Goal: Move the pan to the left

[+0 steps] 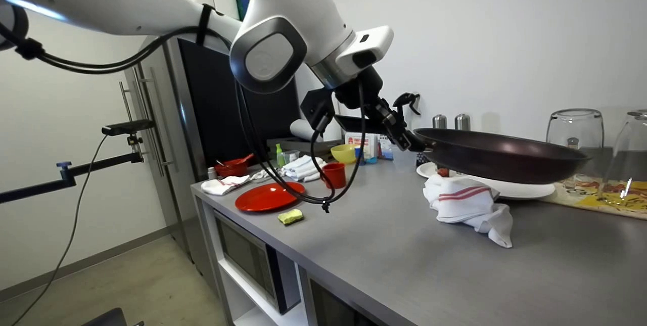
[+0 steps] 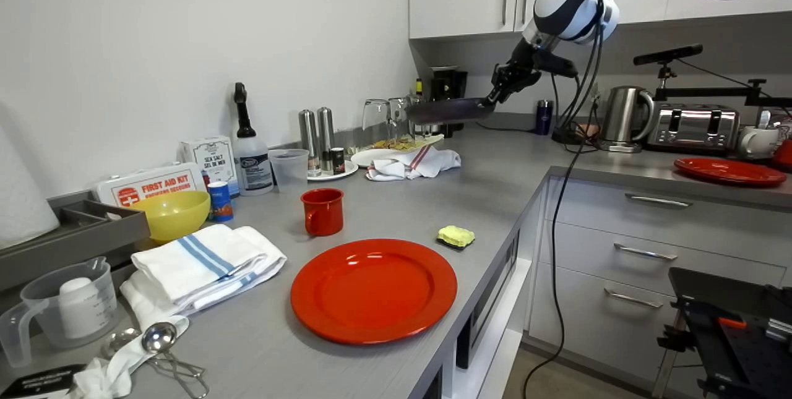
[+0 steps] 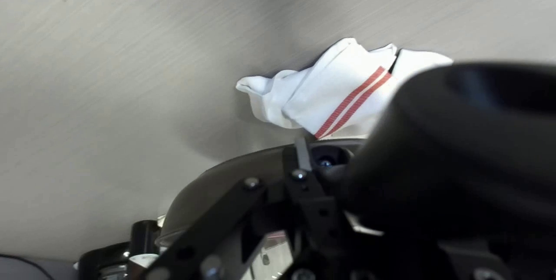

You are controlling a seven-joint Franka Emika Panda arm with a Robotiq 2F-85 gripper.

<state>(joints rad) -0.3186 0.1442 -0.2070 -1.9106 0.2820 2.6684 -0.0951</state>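
The pincer point(image 1: 411, 140) is clenched on the handle point(image 3: 443, 158) of the black pan point(image 1: 500, 158), which hangs in the air above the bench point(image 1: 354, 225), higher than a white plate point(image 1: 525, 190) and a crumpled white towel point(image 1: 462, 207) with 2 red stripes

Your pan point(image 1: 505, 161): round, shallow, black, brownish-red sheen on outer wall. Clamped at one side in your tool point(image 1: 407, 140), aloft, well clear of desk point(image 1: 354, 237). Open face up, tilted slightly, edge farthest from tool dipping. You have it near red-striped white towel point(image 1: 462, 198).
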